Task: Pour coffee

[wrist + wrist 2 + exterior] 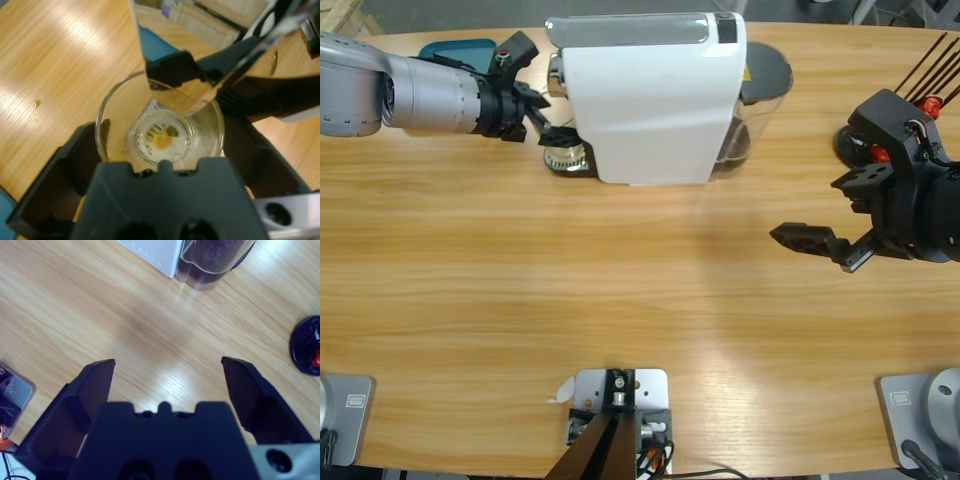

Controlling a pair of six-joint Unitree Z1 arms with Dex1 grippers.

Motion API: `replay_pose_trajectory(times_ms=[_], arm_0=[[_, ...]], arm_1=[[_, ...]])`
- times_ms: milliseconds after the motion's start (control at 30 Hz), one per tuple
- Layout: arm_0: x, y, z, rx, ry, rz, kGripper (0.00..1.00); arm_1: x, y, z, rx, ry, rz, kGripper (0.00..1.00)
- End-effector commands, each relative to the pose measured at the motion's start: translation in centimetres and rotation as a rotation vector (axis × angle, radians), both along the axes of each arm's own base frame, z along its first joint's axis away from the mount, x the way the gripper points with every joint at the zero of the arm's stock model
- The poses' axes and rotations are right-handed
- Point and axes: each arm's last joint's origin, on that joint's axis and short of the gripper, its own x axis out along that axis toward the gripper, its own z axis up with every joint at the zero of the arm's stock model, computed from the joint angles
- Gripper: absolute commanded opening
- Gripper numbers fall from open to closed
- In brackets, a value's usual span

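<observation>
Left gripper (552, 128) fingers open around something; right gripper (820, 245) fingers spread.

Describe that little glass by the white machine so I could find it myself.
Start at the big white coffee machine at the back of the wooden table. At its left end, under the spout, stands a small clear drinking glass, with the left gripper around it. It is the only see-through cup there, and no dark coffee shows inside it.
</observation>
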Motion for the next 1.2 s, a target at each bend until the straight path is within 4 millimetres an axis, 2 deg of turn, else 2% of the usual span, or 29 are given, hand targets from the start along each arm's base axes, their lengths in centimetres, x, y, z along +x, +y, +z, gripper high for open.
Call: replay_pose_trajectory(times_ms=[33,200,433,600,667,733,833,900,967,1000,1133,1200], arm_0=[[-0.9,-0.1,-1.5,0.021,0.04,-0.023,0.996],[-3.1,1.6,0.0,0.034,0.03,0.004,0.996],[-7.6,4.8,5.5,0.023,0.028,0.028,1.0],[-13.0,8.7,11.1,-0.024,0.082,0.132,0.998],[-15.2,10.3,12.4,0.01,0.118,0.182,0.975],[-16.5,11.4,12.4,0.064,0.167,0.206,0.965],[-17.2,11.9,12.1,0.077,0.195,0.228,0.945],[-16.9,11.7,11.6,0.08,0.228,0.256,0.945],[-16.7,11.6,10.9,0.081,0.251,0.272,0.945],[-16.7,11.6,10.6,0.076,0.257,0.281,0.945],[-16.4,11.4,9.0,0.056,0.269,0.305,0.945],[-16.1,11.2,7.7,0.06,0.293,0.312,0.945]], arm_1=[[0.0,-0.3,-1.0,-0.018,0.027,0.006,0.954],[0.0,-0.2,-1.0,-0.019,0.027,0.006,0.955],[0.1,-0.1,-1.3,-0.023,0.033,0.008,0.987],[0.0,-0.2,-0.6,-0.01,0.017,0.032,0.998],[-0.3,-0.7,-0.1,0.004,-0.007,0.043,0.996],[-0.4,-1.2,0.2,0.004,-0.039,0.052,0.996],[0.8,-1.5,0.8,0.01,-0.086,0.051,0.986],[2.7,-1.2,2.1,0.029,-0.12,0.04,0.875],[4.7,-0.6,3.4,0.039,-0.138,0.021,0.868],[5.4,-0.4,3.8,0.038,-0.147,0.015,0.805],[6.8,0.2,4.0,0.032,-0.153,-0.001,0.635],[7.4,0.6,4.2,0.037,-0.154,-0.005,0.623]])
